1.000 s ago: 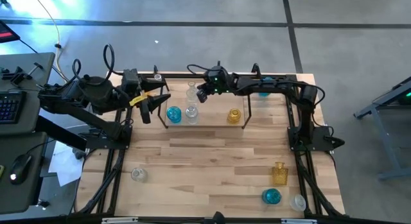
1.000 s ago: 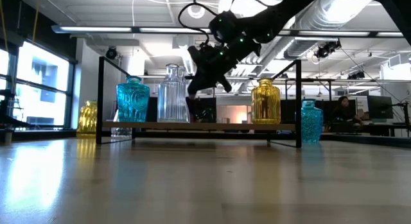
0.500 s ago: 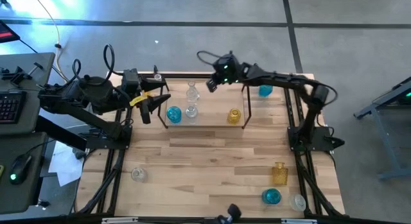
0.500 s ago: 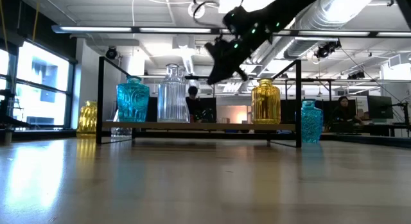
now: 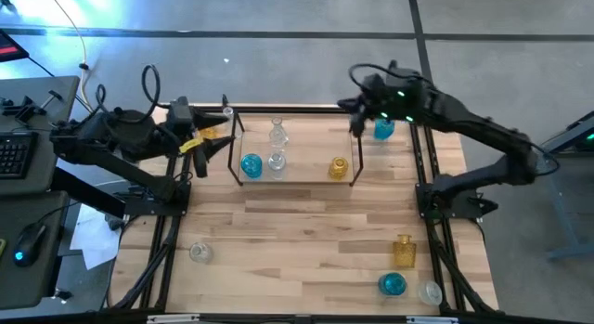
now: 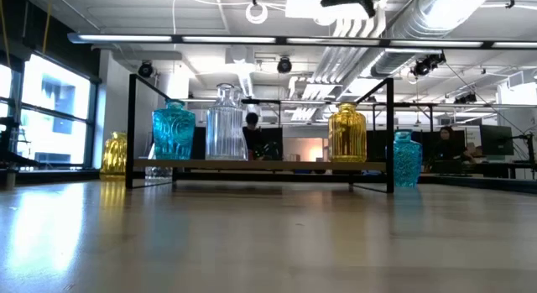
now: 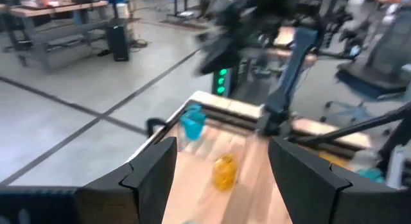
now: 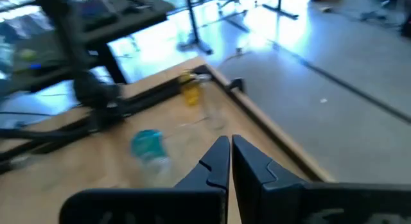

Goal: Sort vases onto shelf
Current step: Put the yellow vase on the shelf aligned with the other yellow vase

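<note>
**Q:** Where did the low black-rod shelf with the light wood floor (image 5: 295, 172) stand, and what did it carry?

**A:** It stood toward the far edge of the light wooden bench (image 5: 297, 240). On it were a blue rounded glass vase (image 5: 251, 164), two clear glass bottles (image 5: 277, 162) (image 5: 277, 132) and an amber-yellow glass jar (image 5: 339, 167). In the low view the blue vase (image 6: 173, 130), a ribbed clear bottle (image 6: 225, 123) and the amber jar (image 6: 346, 132) stood upright, apart from one another.

**Q:** Which vases were off the shelf?

**A:** A blue glass vase (image 5: 382, 131) stood just beyond the shelf's right end. An amber squarish bottle (image 5: 403, 251), a blue round vase (image 5: 392, 284) and a small clear vase (image 5: 430, 292) sat near the right front corner. A clear vase (image 5: 200, 252) sat near the left front.

**Q:** State each gripper's position and its fingers.

**A:** The right gripper (image 5: 357, 115) hung above the far right of the bench, beside the blue vase outside the shelf, fingers (image 8: 215, 161) pressed together and holding nothing. The left gripper (image 5: 223, 148) waited at the shelf's left end, fingers (image 7: 154, 169) spread and empty.
</note>
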